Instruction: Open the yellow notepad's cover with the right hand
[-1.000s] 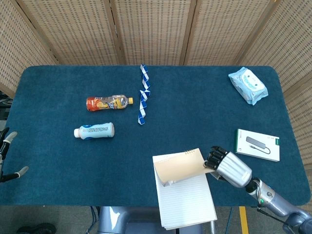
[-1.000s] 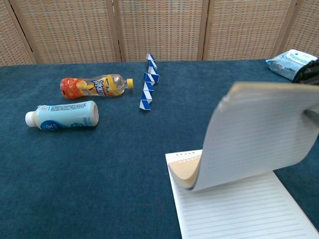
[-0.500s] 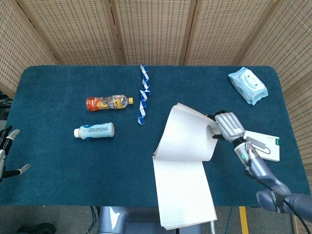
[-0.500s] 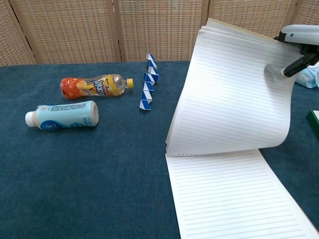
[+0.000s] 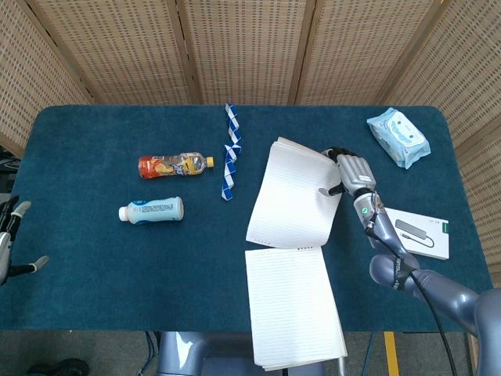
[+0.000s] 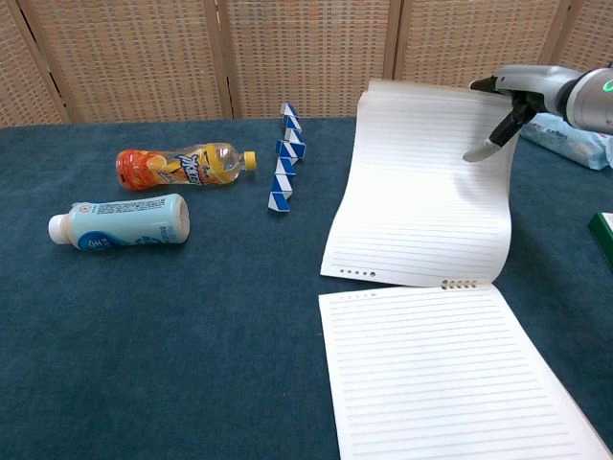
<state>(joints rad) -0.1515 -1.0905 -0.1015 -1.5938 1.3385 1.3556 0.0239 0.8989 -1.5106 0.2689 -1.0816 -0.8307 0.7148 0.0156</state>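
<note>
- The yellow-covered, top-bound lined notepad (image 5: 293,305) lies at the near middle of the blue cloth counter (image 5: 94,258), its near edge hanging over the counter's front.
- Its flipped cover, along with some lined sheets (image 5: 293,196), is swung over the binding and slants toward the far side, with the white underside facing up.
- The right robot hand (image 5: 350,171) pinches the far right corner of that flap, fingers curled over the edge. In the chest view the right robot hand (image 6: 536,91) holds the corner above the counter.
- The left robot hand (image 5: 9,243) sits at the near left edge, holding nothing, fingers apart.
- To finish well, I would carry the corner farther away and downward until the flap rests flat, letting go only then so it does not spring back.
- I would keep the motion straight, well away from the blue-and-white twist puzzle (image 5: 229,153) to the left.
</note>
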